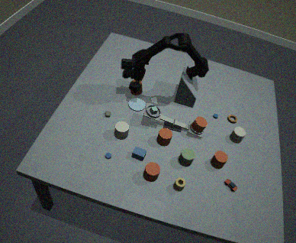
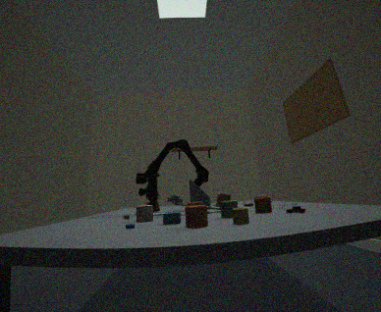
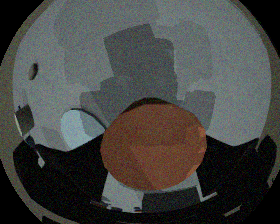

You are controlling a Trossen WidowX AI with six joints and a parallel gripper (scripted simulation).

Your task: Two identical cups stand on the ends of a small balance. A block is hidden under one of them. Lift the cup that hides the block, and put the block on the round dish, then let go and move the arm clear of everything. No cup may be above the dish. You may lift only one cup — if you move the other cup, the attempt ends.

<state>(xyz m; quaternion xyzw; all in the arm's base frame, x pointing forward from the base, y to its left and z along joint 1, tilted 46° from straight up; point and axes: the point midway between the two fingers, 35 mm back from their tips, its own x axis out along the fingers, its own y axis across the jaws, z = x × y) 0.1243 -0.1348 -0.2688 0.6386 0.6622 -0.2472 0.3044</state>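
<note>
A: Where's my claw (image 1: 135,89)?

B: Low beside the round dish (image 1: 136,104), on the far side of it, jaws clamped on the lifted cup (image 1: 136,88). Cup fills the lower middle of the wrist view (image 3: 153,149).

A: Block?

B: Small block (image 1: 152,111) sits bare on the near pan of the balance (image 1: 172,123). Other cup (image 1: 198,124) is on the far pan, contents hidden.

A: Risks, as I see them: cup set down so close it overhangs the dish; cup tipping or rolling on release; arm brushing the balance on the way to the block and shifting the other cup.

B: Dish holds nothing yet.
</note>
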